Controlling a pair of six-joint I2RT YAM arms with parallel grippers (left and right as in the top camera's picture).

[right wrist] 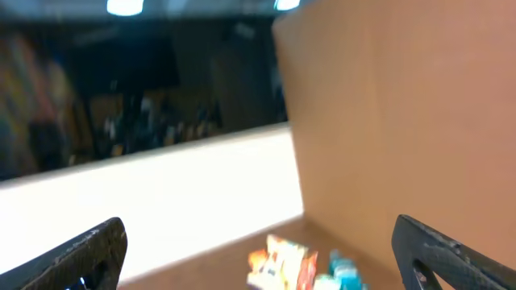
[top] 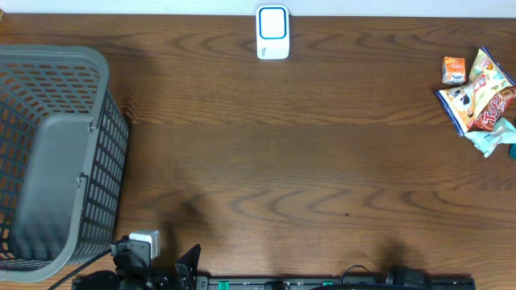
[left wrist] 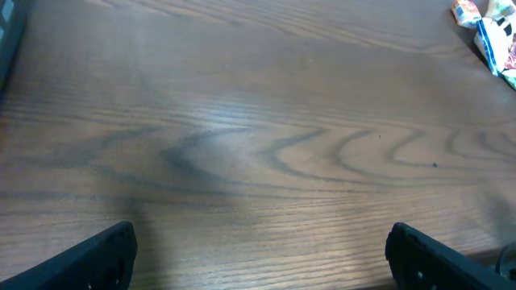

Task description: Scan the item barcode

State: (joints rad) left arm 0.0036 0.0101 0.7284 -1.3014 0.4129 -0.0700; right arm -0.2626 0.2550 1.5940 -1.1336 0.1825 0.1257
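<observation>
1. Closest in, left wrist: fingers (left wrist: pixel 97 258) of our left gripper (left wrist: pixel 260 242) sit in both bottom corners, spread wide with nothing between them, released. Beneath them we see only bare desk (left wrist: pixel 242 105). At the top right corner we spot the snack packets (left wrist: pixel 490 32), well apart from the gripper. We see a dark edge at far top left, possibly the basket (left wrist: pixel 6 32); we can't tell.
2. Right wrist: our right gripper (right wrist: pixel 260 229) is likewise spread wide and empty, fingers (right wrist: pixel 81 256) in the bottom corners. View is blurred. We make out the snack packets (right wrist: pixel 282 264) low in frame between the fingers, far off, on the brown desk (right wrist: pixel 403 105).
3. Overhead: we find the snack packets (top: pixel 480 101) in a small pile at the desk's right edge: one small orange pack, a larger bag, a teal one. We see a white device (top: pixel 272 32) with a blue-framed window at the far edge, near the middle, well apart from the pile. Our basket (top: pixel 109 161), grey, fills the left side. We see left arm (top: pixel 133 256) and right arm (top: pixel 403 278) at the near edge, touching none of these.
</observation>
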